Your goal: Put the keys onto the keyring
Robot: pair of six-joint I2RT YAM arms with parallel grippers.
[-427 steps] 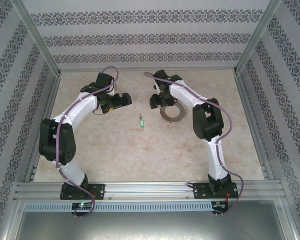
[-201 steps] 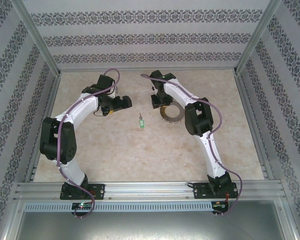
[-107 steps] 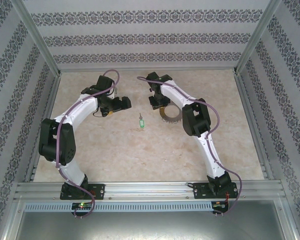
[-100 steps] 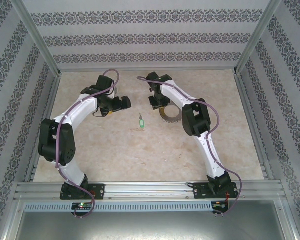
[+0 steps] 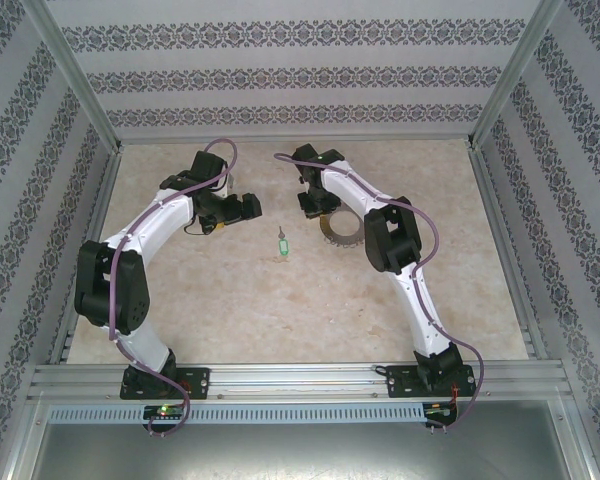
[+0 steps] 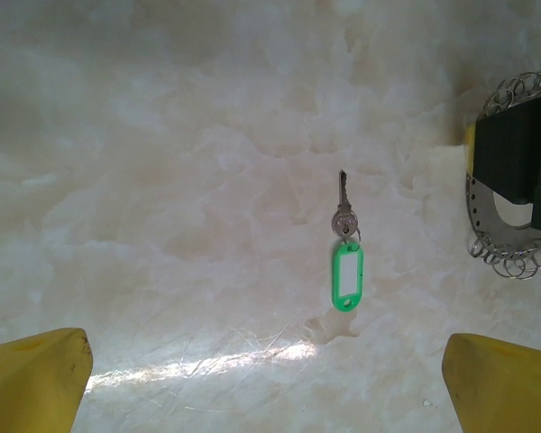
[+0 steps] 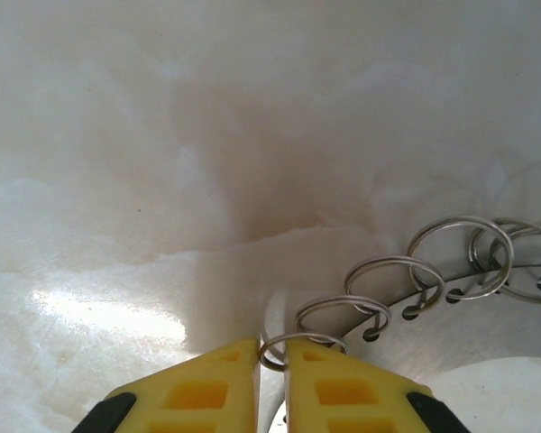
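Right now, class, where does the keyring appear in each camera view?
Top external: keyring just right of centre.
Left wrist: keyring at the right edge.
Right wrist: keyring at lower right.
Shared landmark: right gripper closed on a rim loop.

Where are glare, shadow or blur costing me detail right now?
Left wrist view: a glare streak on the pale marbled tabletop, near the sharp green-tagged silvery key. Right wrist view: a bright patch left, soft shadow ahead, yet the split rings on the flat grey keyring read crisply.
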